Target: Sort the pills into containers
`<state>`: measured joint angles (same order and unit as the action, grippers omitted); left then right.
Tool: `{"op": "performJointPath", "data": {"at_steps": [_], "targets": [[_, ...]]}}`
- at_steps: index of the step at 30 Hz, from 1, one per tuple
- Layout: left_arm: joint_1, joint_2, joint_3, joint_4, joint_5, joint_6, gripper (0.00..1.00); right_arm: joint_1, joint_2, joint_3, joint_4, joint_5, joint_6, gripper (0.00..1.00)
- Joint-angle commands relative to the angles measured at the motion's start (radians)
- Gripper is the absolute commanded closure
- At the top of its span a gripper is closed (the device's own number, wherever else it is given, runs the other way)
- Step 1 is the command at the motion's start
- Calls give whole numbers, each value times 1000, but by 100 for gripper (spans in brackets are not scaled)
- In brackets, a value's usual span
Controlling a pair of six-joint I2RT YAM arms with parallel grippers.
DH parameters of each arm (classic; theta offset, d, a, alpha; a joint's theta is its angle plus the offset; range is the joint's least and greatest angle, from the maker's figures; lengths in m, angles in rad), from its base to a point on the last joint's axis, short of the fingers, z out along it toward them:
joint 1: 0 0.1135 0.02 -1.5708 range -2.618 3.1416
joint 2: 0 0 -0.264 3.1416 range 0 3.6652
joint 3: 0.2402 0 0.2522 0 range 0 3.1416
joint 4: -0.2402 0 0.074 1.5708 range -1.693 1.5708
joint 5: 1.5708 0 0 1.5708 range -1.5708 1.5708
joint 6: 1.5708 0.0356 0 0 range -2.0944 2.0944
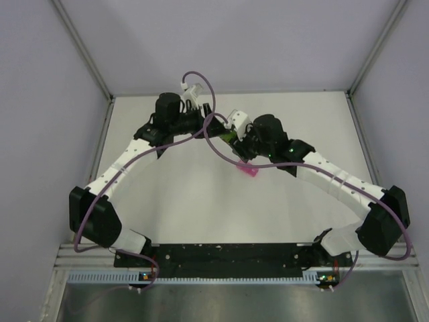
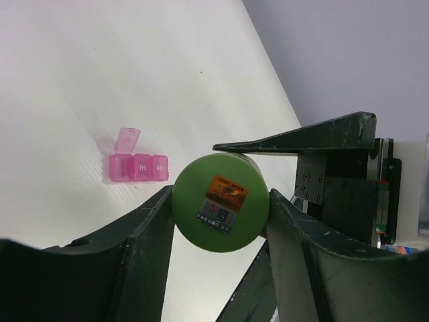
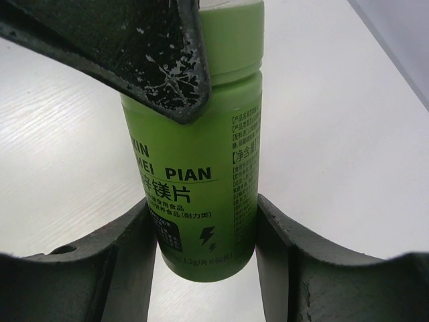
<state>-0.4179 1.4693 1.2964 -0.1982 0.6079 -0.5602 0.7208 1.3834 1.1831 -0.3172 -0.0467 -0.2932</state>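
A green pill bottle (image 3: pixel 201 168) hangs in the air between both arms, above the far middle of the table (image 1: pixel 201 201). My right gripper (image 3: pixel 201 201) is shut on the lower part of its labelled body. My left gripper (image 2: pixel 220 194) is shut on the cap end (image 2: pixel 221 201), whose round face carries an orange sticker. In the top view the bottle (image 1: pixel 230 136) shows only as a green sliver between the two wrists. The pink containers (image 2: pixel 137 166) (image 1: pixel 248 170) lie on the table with one lid (image 2: pixel 127 139) flipped open, just in front of the grippers. No pills are in view.
Purple cables (image 1: pixel 201 127) loop across both wrists. Metal frame posts (image 1: pixel 84 47) and grey walls bound the white table at the back and sides. The arm bases stand on a black rail (image 1: pixel 228 255) at the near edge.
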Motion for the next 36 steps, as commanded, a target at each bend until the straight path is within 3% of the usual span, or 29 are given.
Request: {"op": "performJointPath", "data": {"at_steps": [1,9,13,21,26,29,32,36], "targets": [[-4,-7,40,-53,-105,-12,73,6,-21,9,92,105,32,100],[-5,-33,20,-52,-99,74,20,8,-55,-16,90,53,14,100],[-4,-73,-6,-18,-56,169,1,5,-84,-34,81,-18,0,100],[25,-122,-26,-20,171,440,1,-41,-116,-42,35,-214,-15,100],[60,-161,-10,-185,453,837,1,-52,-132,-33,-22,-366,-55,100],[65,-170,0,-306,539,1049,1,-54,-135,-25,-60,-450,-87,100],[62,-175,-19,-302,562,1124,1,-54,-126,-5,-101,-516,-103,100],[64,-168,-28,-264,578,1116,1,-54,-112,16,-129,-553,-106,100]]}}
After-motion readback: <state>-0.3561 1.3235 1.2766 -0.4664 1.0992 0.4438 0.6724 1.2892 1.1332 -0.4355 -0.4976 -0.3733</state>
